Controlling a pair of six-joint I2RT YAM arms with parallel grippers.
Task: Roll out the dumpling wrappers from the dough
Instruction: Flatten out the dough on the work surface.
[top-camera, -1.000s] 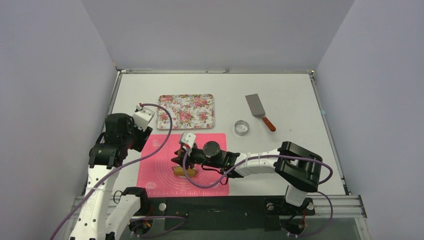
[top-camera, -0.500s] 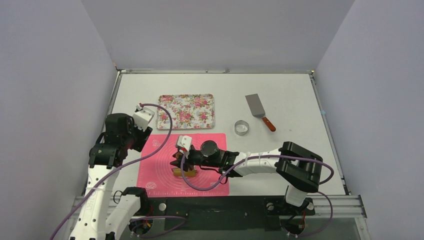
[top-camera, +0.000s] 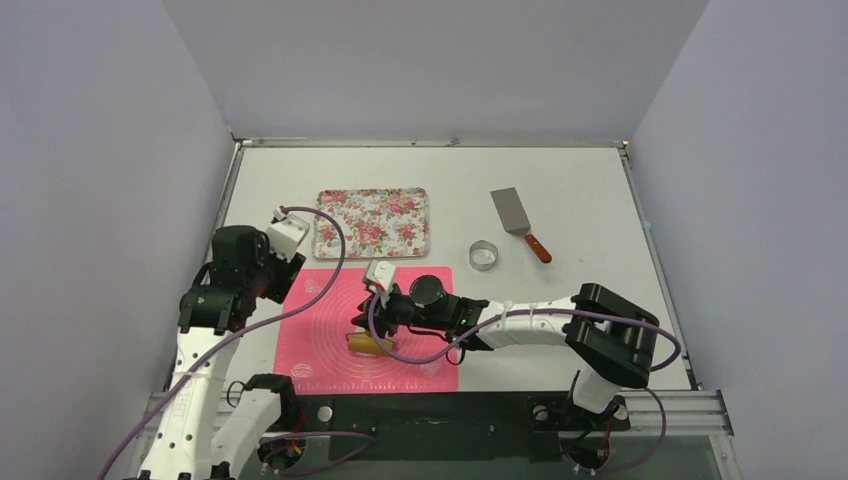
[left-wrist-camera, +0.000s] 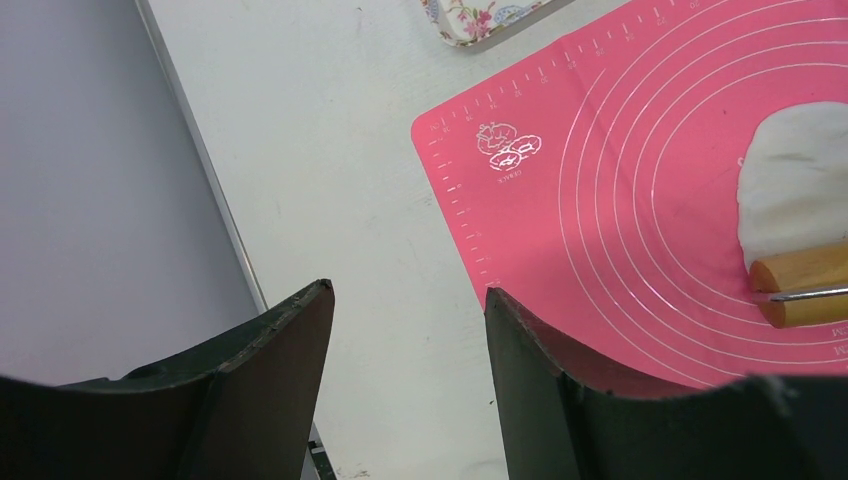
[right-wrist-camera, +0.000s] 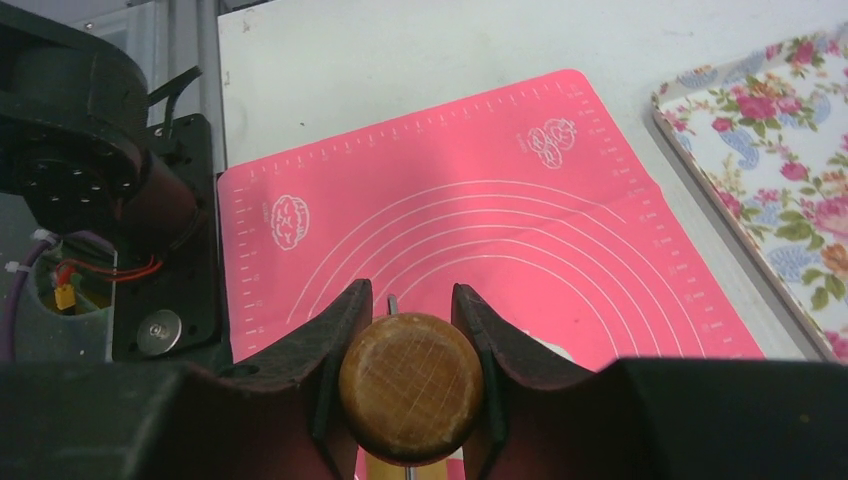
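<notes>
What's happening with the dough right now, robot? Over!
Left fingers open, empty. Right fingers shut on rolling pin. Dough part-flattened on pink mat, pin at its edge. Nothing in the way.

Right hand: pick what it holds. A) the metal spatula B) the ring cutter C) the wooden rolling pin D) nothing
C: in the right wrist view the right hand has its two fingers clamped on the round wooden end of the rolling pin, above the pink mat.
</notes>
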